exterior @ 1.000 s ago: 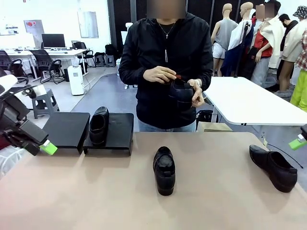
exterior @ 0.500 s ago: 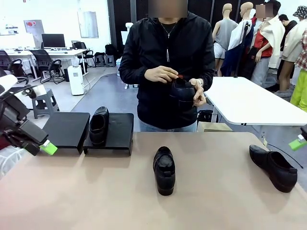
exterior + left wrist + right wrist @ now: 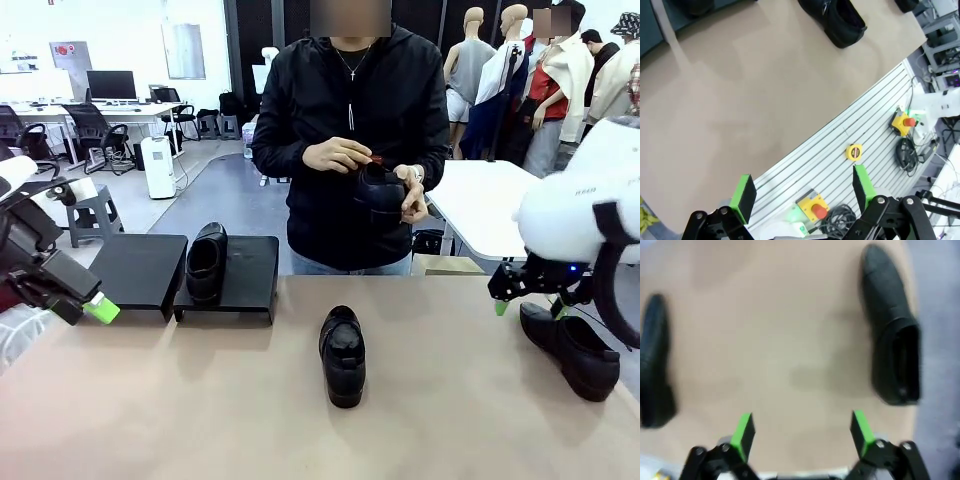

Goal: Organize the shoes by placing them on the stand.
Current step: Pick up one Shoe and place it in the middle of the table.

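A robotics lab — monitor (image 3: 111,84) on a desk (image 3: 60,108), office chairs (image 3: 95,125), emergency-stop buttons (image 3: 904,122) beside cables (image 3: 905,150).

Glossy black shoes (image 3: 343,355), matte black stand (image 3: 140,268), tan table (image 3: 200,400), black jacket (image 3: 330,100), white arm (image 3: 570,215)

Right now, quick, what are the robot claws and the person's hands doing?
Left gripper: open, empty.
Right gripper: open, empty.
Person's hands: both holding one black shoe.

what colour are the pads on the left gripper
Bright green. The pads on the left gripper show best in the left wrist view.
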Action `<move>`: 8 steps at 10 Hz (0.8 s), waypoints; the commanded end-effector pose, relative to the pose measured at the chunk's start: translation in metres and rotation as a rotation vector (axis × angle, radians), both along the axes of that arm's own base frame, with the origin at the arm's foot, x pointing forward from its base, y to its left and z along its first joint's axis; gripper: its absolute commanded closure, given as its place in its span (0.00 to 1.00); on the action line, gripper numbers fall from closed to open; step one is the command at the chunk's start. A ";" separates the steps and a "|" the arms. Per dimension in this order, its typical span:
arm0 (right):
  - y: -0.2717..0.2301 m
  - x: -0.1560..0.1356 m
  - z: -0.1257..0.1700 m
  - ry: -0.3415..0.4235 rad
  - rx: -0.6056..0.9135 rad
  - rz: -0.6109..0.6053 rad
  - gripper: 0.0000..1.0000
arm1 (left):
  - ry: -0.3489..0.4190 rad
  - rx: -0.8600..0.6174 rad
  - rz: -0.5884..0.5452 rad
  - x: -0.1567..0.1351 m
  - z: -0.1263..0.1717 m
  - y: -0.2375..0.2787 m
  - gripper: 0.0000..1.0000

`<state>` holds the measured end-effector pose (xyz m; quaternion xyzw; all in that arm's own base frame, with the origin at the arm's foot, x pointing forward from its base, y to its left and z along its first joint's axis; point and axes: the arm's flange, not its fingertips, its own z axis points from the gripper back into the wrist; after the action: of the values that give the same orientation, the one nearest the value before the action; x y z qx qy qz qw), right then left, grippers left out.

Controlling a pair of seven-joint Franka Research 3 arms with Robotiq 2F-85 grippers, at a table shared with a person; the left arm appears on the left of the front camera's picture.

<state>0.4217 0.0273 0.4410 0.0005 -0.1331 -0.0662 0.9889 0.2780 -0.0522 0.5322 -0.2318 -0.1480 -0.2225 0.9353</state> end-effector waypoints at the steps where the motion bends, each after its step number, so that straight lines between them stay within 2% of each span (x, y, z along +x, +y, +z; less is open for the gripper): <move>1: -0.023 -0.002 0.017 0.074 -0.002 -0.118 0.00 | 0.007 -0.019 -0.002 0.001 0.002 0.001 0.00; 2: 0.000 0.000 0.000 0.000 0.000 0.000 0.00 | 0.007 -0.019 -0.002 0.001 0.002 0.001 0.00; 3: 0.000 0.000 0.000 0.000 0.000 0.000 0.00 | 0.007 -0.019 -0.002 0.001 0.002 0.001 0.00; 4: -0.018 0.003 0.000 0.013 -0.024 -0.058 0.00 | 0.007 -0.019 -0.002 0.001 0.002 0.001 0.00; 5: -0.024 0.018 -0.007 0.119 -0.070 0.060 0.00 | 0.007 -0.019 -0.002 0.001 0.002 0.001 0.00; 6: -0.038 0.040 -0.022 0.153 -0.106 0.025 0.00 | 0.007 -0.019 -0.002 0.001 0.002 0.001 0.00; 8: -0.063 0.072 -0.048 0.180 -0.061 0.025 0.00 | 0.007 -0.019 -0.002 0.001 0.002 0.001 0.00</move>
<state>0.4660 -0.0260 0.3938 -0.0372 -0.0511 -0.0592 0.9962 0.2781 -0.0520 0.5324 -0.2319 -0.1482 -0.2223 0.9353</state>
